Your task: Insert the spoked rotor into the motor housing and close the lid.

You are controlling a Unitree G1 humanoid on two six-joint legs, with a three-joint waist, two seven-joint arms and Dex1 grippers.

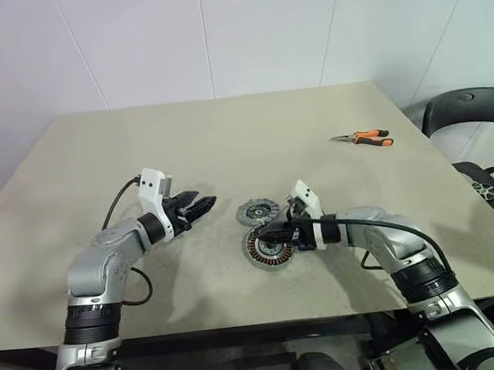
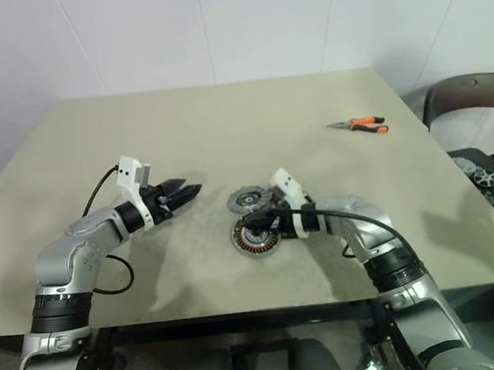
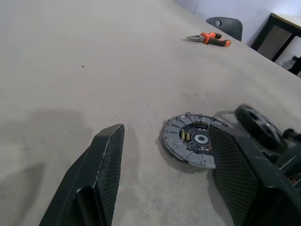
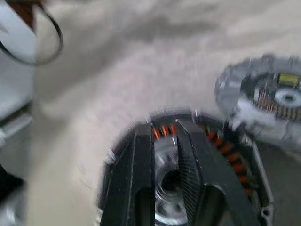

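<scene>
Motor housing [image 1: 268, 249], copper coils ringing a metal centre, on surface [image 1: 226, 152]; right claw [image 2: 253, 226] above it, clenched on spoked rotor [image 3: 258, 127]. Lid [image 1: 257, 210], grey, notched, just beyond. Left claw [image 1: 203, 205] released.

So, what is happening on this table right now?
The right gripper is over the motor housing near the table's front edge, its fingers closed on what looks like the spoked rotor, held tilted and not yet seated. The lid lies flat on the table just behind the housing, still off. The left gripper hangs open and empty to the lid's left. Orange-handled pliers lie unused at the far right.
</scene>
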